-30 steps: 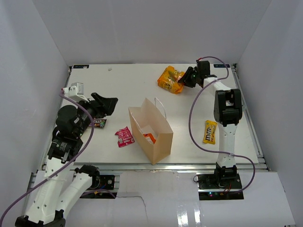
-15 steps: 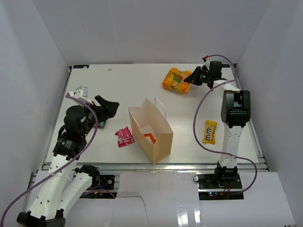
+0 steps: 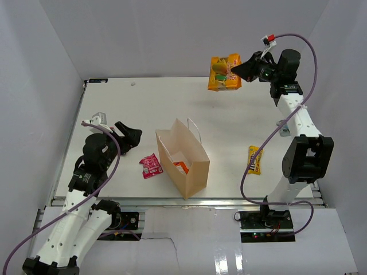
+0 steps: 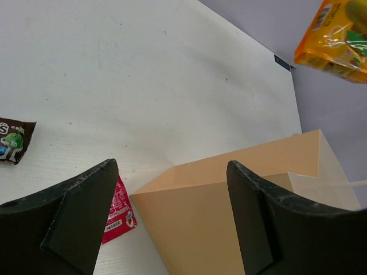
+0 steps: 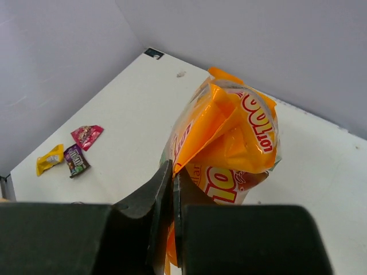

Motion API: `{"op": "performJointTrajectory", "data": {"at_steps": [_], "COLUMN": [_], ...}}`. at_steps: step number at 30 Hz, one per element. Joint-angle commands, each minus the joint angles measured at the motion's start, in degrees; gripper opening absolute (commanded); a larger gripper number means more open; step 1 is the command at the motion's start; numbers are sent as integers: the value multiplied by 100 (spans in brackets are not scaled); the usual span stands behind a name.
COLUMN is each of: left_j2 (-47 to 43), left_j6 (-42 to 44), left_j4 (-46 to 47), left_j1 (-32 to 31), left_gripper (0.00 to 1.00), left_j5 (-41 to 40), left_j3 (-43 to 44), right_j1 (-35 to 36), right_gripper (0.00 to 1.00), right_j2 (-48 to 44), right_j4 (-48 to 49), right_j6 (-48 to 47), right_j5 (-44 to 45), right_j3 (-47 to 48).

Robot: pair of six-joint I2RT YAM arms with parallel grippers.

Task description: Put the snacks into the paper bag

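Observation:
The tan paper bag point(image 3: 189, 166) stands upright and open mid-table; it also shows in the left wrist view point(image 4: 241, 223). An orange-red packet point(image 3: 180, 167) lies inside it. My right gripper point(image 3: 235, 70) point(image 5: 172, 167) is shut on the large orange bag point(image 3: 223, 74) point(image 5: 229, 137) and holds it high above the far table. My left gripper point(image 3: 132, 137) point(image 4: 172, 166) is open and empty, left of the paper bag. A pink-red pack point(image 3: 151, 165) point(image 4: 117, 213) lies by the bag's left side. A yellow M&M's pack point(image 3: 254, 160) lies to the right. A dark pack point(image 4: 11, 140) lies near my left gripper.
White walls close in the table point(image 3: 143, 109) on three sides. The paper bag's white string handle point(image 3: 195, 129) sticks up at its far end. The right wrist view shows pink point(image 5: 87, 135), yellow point(image 5: 50, 159) and dark purple point(image 5: 75, 160) small packs far below.
My right gripper has lifted the orange bag off the far table, up and to the right. My left arm has moved down.

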Motion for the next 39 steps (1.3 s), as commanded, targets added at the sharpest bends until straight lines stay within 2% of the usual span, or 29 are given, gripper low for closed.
{"op": "performJointTrajectory", "data": {"at_steps": [1,5,12,16,29,32,39], "left_j2": [-225,-410,-612,-796,-1060,-1122,-1245], "left_j6": [-82,-162,-267,-329,-505,-540,-654], "left_j4": [28,19,-16,-51,-174,-218,-350], "left_j1": [-19,-19,-19,-19,-27,-19,-19], "left_gripper": [87,88,88,88,88,88,88], "left_j5": [-244,-332,-402,-437,-473,-490,-517], "left_j3": [-187,-346,-548,-636,-776,-776,-820], "right_j1": [52,148,491,763,2020,2406,2794], "right_gripper": [8,8,8,8,8,8,8], "right_j2": [-582,-1118,-2041,-2314,-2753,-2902,-3096], "right_j4": [448,465,474,606,465,211,-711], "right_j6": [-119,-146,-94,320,601,330,-461], "right_j5": [-524,-867,-938,-1026,-1026,-886,-631], "right_j3": [313,418,568,550,814,656,94]}}
